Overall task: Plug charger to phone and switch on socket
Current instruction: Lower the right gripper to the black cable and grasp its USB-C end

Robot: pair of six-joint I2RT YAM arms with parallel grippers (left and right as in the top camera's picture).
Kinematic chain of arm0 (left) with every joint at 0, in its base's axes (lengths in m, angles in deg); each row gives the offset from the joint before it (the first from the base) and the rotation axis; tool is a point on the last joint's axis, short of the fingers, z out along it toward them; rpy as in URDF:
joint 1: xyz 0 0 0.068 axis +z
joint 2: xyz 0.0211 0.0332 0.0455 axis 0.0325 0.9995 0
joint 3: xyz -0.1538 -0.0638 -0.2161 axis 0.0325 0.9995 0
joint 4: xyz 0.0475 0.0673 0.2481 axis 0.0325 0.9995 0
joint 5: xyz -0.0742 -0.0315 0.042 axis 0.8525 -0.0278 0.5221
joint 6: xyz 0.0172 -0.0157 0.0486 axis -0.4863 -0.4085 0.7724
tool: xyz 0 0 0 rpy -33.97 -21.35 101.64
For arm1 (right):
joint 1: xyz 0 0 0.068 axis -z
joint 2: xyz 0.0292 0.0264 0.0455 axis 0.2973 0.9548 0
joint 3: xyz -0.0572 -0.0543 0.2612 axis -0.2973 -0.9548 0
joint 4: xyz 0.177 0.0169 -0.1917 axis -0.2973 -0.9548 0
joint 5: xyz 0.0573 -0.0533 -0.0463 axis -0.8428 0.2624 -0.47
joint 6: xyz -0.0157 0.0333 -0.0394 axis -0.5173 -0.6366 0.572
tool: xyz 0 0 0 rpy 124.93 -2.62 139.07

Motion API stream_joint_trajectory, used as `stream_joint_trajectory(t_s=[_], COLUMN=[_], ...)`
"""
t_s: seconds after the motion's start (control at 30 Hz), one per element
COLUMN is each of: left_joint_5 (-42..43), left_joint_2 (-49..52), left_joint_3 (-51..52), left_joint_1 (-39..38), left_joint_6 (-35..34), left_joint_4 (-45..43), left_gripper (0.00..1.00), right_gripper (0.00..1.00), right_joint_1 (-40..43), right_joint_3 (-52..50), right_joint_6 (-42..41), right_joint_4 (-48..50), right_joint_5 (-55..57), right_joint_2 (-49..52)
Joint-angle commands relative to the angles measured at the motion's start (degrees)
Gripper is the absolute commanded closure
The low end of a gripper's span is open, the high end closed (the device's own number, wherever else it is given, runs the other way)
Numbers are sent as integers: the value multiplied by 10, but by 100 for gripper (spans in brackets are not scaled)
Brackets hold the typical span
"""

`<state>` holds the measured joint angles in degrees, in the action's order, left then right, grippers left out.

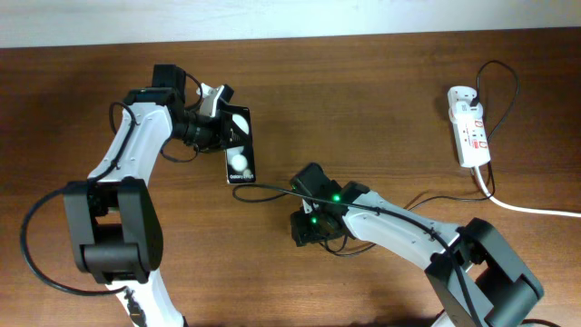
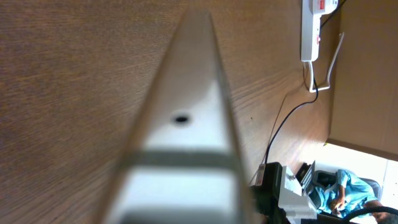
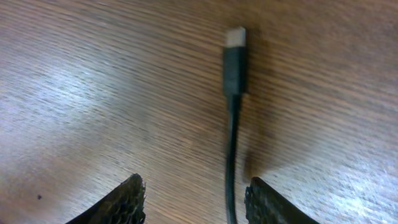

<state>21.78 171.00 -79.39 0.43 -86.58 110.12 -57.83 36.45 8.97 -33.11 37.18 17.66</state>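
Overhead, the left arm reaches up from the near left and bends right at the elbow. Its left claw [image 1: 224, 123] sits at the left side of the phone [image 1: 241, 145] and is closed on it. The phone is at the middle left of the tabletop [image 1: 363, 91]. Its shiny face is up and its small white letters are at the near end.

In the left wrist view the phone [image 2: 186, 124] is seen edge-on and blurry, right in front of the camera. The claw's own fingers cannot be seen there.

The right arm comes in from the near right and stretches left, low over the wood. The right claw [image 1: 298, 189] points left, toward the near end of the phone. In the right wrist view the right claw [image 3: 196, 199] is open, with the thin black cable of the charger [image 3: 234, 68] lying between its two fingers. The plug tip lies flat on the wood, ahead of the fingers.

The socket [image 1: 469, 127] lies at the far right, well apart from both claws.
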Motion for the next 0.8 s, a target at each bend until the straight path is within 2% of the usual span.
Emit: stream_joint_trajectory(t_s=[0.0, 0.07, 0.13, 0.17, 0.27, 0.43, 0.5, 0.53, 0.57, 0.63, 0.77], left_joint_5=[13, 13, 13, 13, 13, 13, 13, 13, 13, 13, 13], left_joint_2=[1, 1, 1, 1, 1, 1, 1, 1, 1, 1, 1], left_joint_3=[-2, -2, -2, -2, -2, -2, -2, -2, -2, -2, -2], left_joint_1=[1, 1, 1, 1, 1, 1, 1, 1, 1, 1, 1], left_joint_6=[-6, -6, -6, -6, -6, -6, -6, -6, -6, -6, -6], left_joint_4=[4, 4, 4, 4, 4, 4, 4, 4, 4, 4, 4], left_gripper=[100, 100, 100, 100, 100, 100, 100, 100, 100, 100, 100], right_gripper=[45, 46, 57, 71, 85, 89, 88, 83, 71, 65, 60], right_joint_1=[2, 2, 1, 1, 22, 134, 136, 135, 135, 135, 135], right_joint_3=[0, 0, 0, 1, 4, 5, 5, 5, 5, 5, 4], right_joint_6=[-33, -33, -30, -30, -31, -32, -32, -32, -32, -32, -32], right_joint_4=[-19, -34, -39, -38, -23, -37, -40, -40, -40, -40, -39], right_joint_5=[24, 25, 33, 33, 43, 17, 17, 17, 16, 15, 16], right_joint_2=[1, 2, 9, 11, 11, 11, 11, 11, 11, 12, 13])
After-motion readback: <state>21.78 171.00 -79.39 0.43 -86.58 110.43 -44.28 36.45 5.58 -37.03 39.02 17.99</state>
